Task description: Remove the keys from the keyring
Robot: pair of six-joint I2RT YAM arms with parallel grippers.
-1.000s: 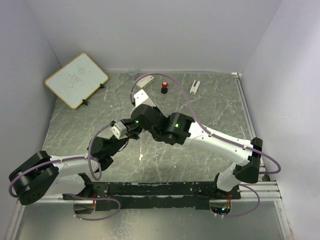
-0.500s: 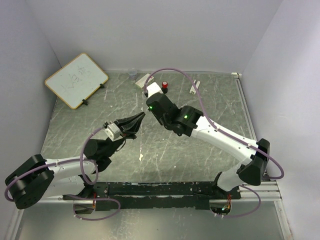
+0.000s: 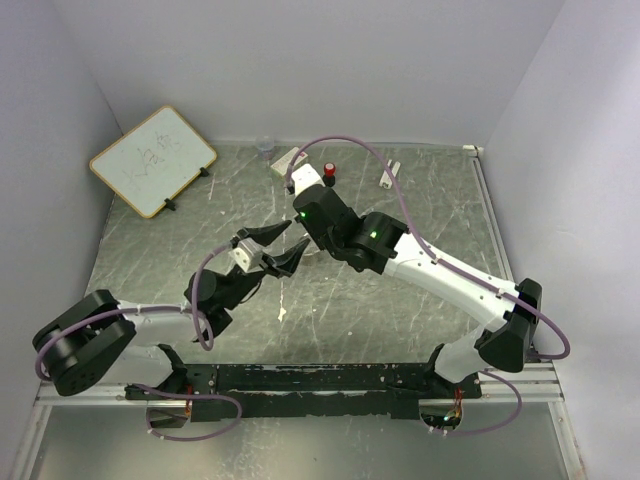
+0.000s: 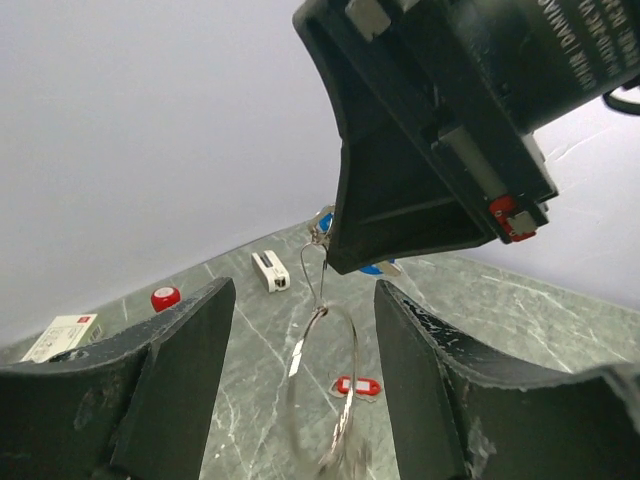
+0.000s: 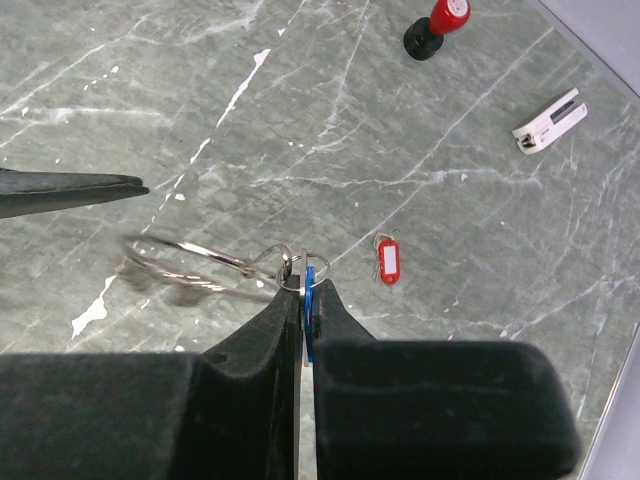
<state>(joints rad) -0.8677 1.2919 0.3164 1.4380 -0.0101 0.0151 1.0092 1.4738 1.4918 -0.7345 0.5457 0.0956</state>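
My right gripper (image 5: 305,290) is shut on the blue-headed key (image 5: 310,300), held edge-on between its pads. The silvery keyring (image 5: 190,265) hangs from that key by a small wire loop and dangles free, its lower end blurred. The ring (image 4: 325,390) sits in the gap of my left gripper (image 4: 305,300), which is open and touches nothing. In the top view the left gripper (image 3: 288,246) is just below and left of the right gripper (image 3: 305,232). A red-headed key (image 5: 389,261) lies loose on the table, also showing as the red key (image 4: 357,385) in the left wrist view.
A black object with a red top (image 3: 328,175) and a small white device (image 3: 389,173) stand at the back of the table. A white box (image 3: 288,160), a clear cup (image 3: 265,147) and a tilted whiteboard (image 3: 152,160) are at the back left. Walls enclose three sides.
My left gripper has gone from shut to open and let go of the keyring, which now hangs from the right gripper alone. The left arm has edged towards the right gripper.
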